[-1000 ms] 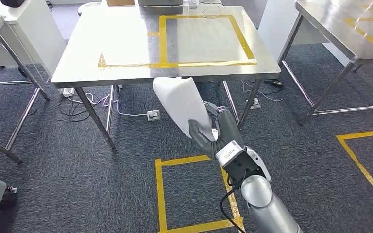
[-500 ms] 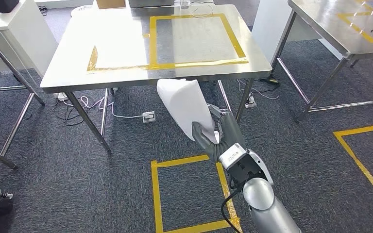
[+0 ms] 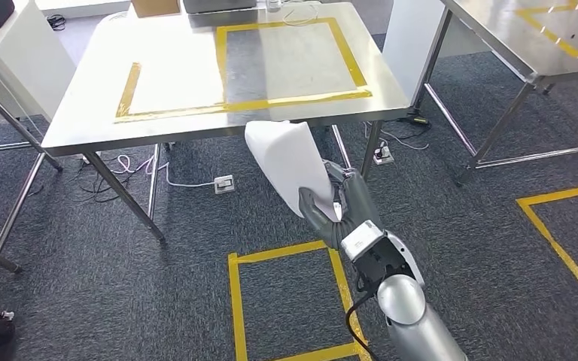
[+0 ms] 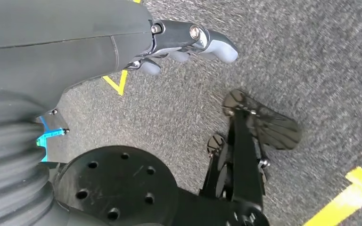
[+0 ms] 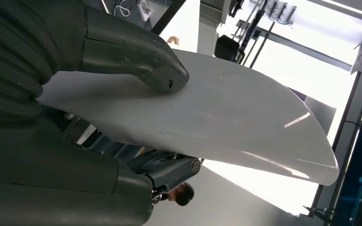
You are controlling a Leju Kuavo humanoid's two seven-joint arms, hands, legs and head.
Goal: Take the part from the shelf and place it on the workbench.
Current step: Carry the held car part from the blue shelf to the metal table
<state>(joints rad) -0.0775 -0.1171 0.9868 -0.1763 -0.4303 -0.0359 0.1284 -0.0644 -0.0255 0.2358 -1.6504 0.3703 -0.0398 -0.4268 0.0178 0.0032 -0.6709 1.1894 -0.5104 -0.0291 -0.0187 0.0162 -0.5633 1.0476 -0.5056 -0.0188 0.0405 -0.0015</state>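
While carried: right hand (image 3: 340, 207) clamps white part (image 3: 286, 162) thumb against fingers, centre frame, short of workbench (image 3: 83, 120).
Risk: part's top may catch workbench edge; smooth shell may slip.
Left hand (image 4: 188, 42): fingers loosely curled, empty.
Hidden: grip underside; taped square's near edge partly cut off.

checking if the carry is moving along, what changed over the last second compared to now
The whole head view has shifted: the steel workbench and the yellow floor tape slid left and sit slightly lower, so the camera moved, not the things. The right hand keeps gripping the white curved part, raised in front of the bench edge as before.
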